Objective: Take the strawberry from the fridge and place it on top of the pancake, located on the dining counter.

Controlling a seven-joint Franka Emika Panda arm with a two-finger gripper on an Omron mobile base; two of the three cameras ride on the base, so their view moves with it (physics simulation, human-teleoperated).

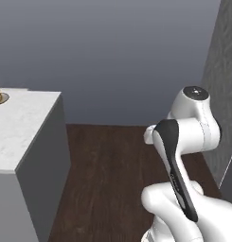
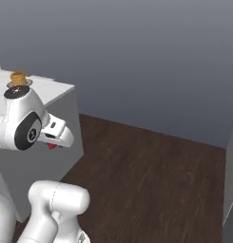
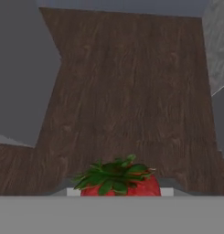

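The strawberry [image 3: 119, 182] sat clamped in the tool [image 3: 119, 192], leaves up, above the dark wooden floor [image 3: 127, 91]. At ten o'clock, well apart, the pancake [image 2: 18, 78] rested on the tabletop [image 1: 18, 127].

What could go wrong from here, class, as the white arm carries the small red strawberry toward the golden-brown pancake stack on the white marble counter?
1. The small red strawberry is pinched in the gripper above dark wood floor; a slip would likely drop it there.
2. The golden-brown pancake stack sits well back on the white marble counter, so the arm may brush the counter's edge when reaching.
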